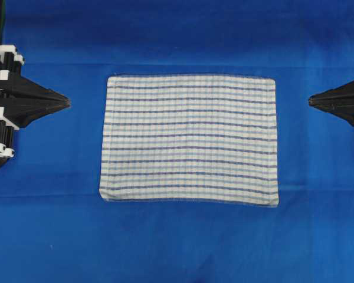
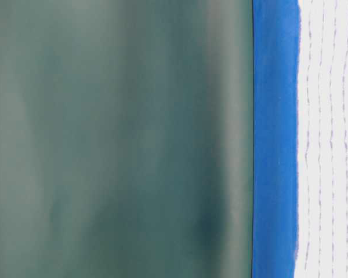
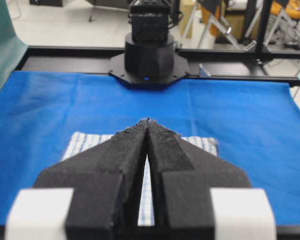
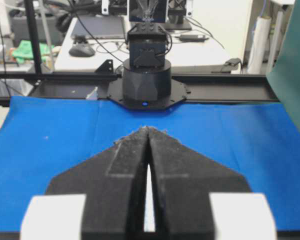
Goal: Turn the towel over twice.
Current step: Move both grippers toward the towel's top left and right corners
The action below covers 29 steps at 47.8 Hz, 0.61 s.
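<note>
The striped towel (image 1: pixel 189 140) lies flat mid-frame, long axis left-to-right, between the pressed-together left gripper (image 1: pixel 66 104) and right gripper (image 1: pixel 311 101), both about equally near.

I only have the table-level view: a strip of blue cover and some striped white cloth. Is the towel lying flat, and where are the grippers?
Observer: The towel lies spread flat as a full rectangle in the middle of the blue table covering.
Operator: Left gripper?
Observer: The left gripper sits left of the towel, apart from it, fingers pressed together and empty.
Operator: And the right?
Observer: The right gripper sits right of the towel, also apart from it, shut on nothing.
</note>
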Motion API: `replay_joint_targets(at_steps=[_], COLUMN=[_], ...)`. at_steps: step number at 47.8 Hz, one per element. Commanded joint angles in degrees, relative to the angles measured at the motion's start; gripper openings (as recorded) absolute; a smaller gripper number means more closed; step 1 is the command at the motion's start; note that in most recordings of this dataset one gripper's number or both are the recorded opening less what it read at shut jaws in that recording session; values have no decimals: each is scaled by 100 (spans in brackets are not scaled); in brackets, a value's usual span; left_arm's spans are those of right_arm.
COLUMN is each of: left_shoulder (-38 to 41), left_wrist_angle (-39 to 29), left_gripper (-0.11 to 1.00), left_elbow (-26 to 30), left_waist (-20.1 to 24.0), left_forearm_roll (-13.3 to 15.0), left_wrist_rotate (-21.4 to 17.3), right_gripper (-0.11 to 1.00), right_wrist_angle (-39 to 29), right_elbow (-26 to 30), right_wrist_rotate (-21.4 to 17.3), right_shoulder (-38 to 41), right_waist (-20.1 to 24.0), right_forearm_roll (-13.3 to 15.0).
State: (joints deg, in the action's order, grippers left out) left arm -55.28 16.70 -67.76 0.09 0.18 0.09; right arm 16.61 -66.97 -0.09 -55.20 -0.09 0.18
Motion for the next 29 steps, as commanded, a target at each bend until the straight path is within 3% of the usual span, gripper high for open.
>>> replay_joint_targets(at_steps=[1,16,29], left_shoulder=[88,97,396], left_wrist_angle=[-97,-114,-79], left_gripper=[0,0,1], left_elbow=[70,44,-62], left_waist=[-18,70,615], left_forearm_roll=[132,132,132], left_wrist_rotate=[35,0,-18], right_gripper=[0,0,1], right_wrist_angle=[9,-642,-721], right_elbow=[105,290,220], right_wrist_rotate=[-44,-141,-352], right_shoulder=[26,149,615], right_waist=[-9,-281,-1116], right_forearm_roll=[-35,-44,-149])
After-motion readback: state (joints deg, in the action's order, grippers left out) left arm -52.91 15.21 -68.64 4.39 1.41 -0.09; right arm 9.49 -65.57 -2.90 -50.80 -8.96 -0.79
